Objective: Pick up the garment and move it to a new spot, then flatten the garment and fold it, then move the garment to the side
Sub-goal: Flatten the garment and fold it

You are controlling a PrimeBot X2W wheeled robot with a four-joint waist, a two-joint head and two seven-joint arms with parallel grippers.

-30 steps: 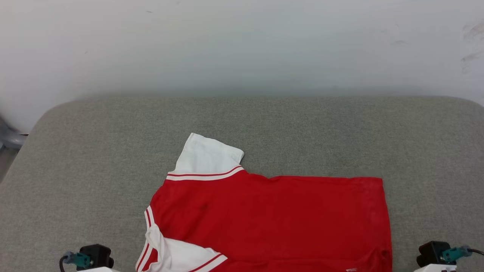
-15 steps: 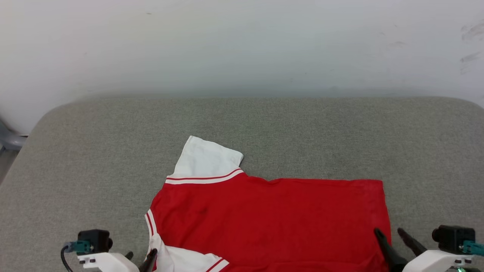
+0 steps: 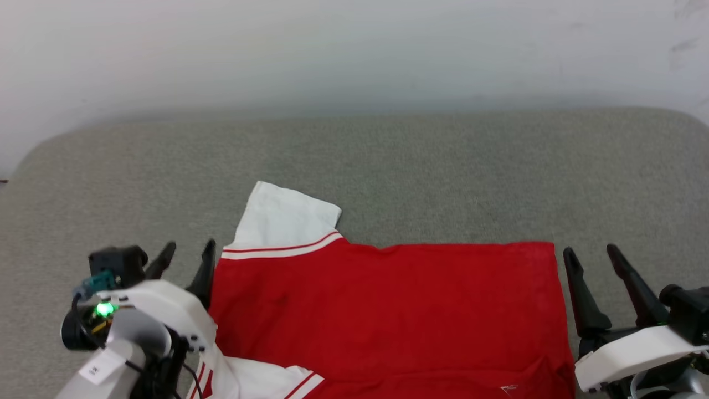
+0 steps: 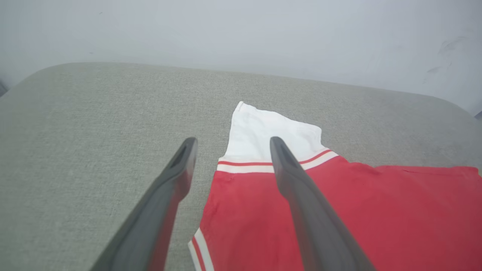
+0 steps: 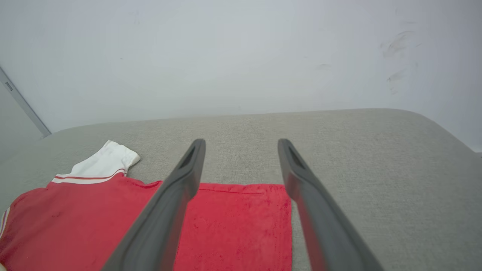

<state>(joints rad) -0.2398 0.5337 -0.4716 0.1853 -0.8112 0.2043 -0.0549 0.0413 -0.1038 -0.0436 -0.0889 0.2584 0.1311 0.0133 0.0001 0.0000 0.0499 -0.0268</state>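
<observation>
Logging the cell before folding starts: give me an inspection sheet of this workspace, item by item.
Surface: grey fabric pad with rounded corners; no stains seen.
Job's things: garment lying flat, plain red face up. One white sleeve is spread on the far side; the other is at the near edge, partly cut off.
Clutter: nothing seen.
Grippers: left gripper open at the garment's shoulder edge, holding nothing. Right gripper open beside the hem edge, holding nothing.
Cables: teal-plugged cable at the left wrist, clear of the cloth.
Surroundings: pale wall behind the pad, with scuff marks at its upper right.
</observation>
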